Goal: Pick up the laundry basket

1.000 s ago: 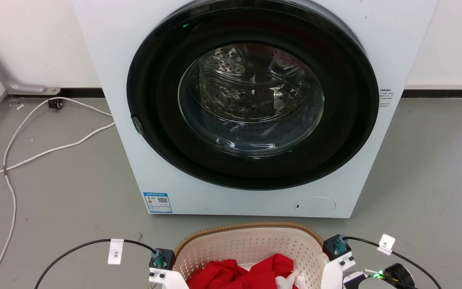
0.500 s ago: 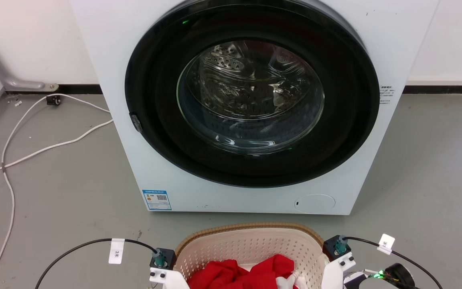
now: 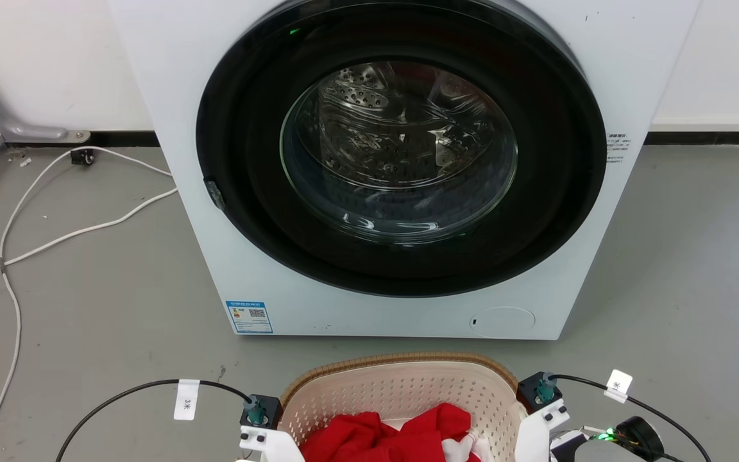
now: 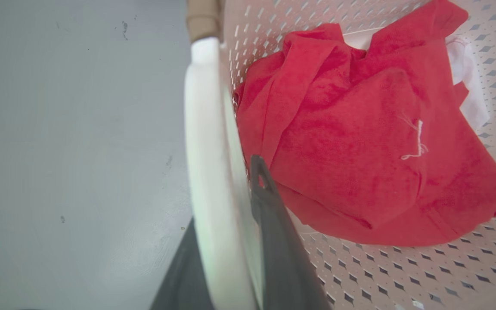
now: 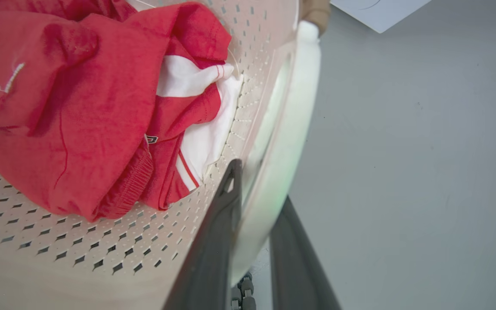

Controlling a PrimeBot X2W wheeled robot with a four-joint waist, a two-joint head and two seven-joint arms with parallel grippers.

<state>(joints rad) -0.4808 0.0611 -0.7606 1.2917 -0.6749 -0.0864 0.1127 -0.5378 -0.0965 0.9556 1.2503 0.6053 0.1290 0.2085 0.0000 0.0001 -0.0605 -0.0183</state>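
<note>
Left wrist view: left gripper [image 4: 226,215] pinches a white loop handle [image 4: 205,129] of the cream-white perforated plastic laundry basket [image 3: 401,391], right gripper [image 5: 258,189] the opposite one. It's just before the white washing machine [image 3: 356,314]; best lift both sides evenly.

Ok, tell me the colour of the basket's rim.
Brown, woven-look. The rim of the laundry basket shows best in the head view.

Head camera looks forward and down at the washer [image 3: 401,167], basket [image 3: 401,385] at 6 o'clock. Wrist cameras sit close at its 9 and 3 o'clock sides, looking down; all share the cloth [image 3: 376,439].
</note>
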